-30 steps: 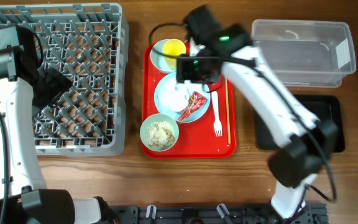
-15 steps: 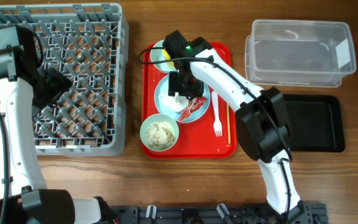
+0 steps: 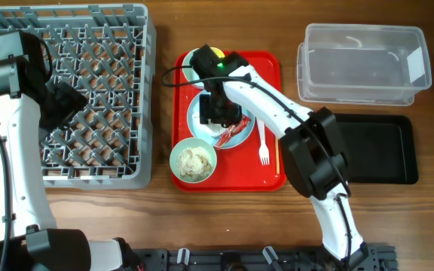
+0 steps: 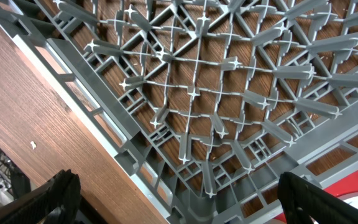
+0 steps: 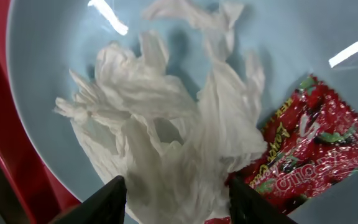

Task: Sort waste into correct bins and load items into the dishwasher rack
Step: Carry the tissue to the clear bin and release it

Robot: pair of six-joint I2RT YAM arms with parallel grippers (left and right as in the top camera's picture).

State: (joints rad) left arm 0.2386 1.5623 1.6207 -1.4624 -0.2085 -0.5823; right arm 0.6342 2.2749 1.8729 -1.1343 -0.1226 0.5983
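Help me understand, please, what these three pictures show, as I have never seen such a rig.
The machine is two robot arms at a wooden table, each ending in a two-finger gripper. One picture looks down from above; the other two come from cameras on the wrists, each showing its own gripper at the bottom edge. On the table lie a grey dishwasher rack, a red tray, a clear tub and a black tray. The red tray carries a blue plate with a white tissue and a red wrapper, a green bowl of rice scraps, a yellow cup, a fork and a wooden stick. The left gripper hangs open and empty over the rack. The right gripper, open, straddles the tissue on the plate; nothing is lifted.
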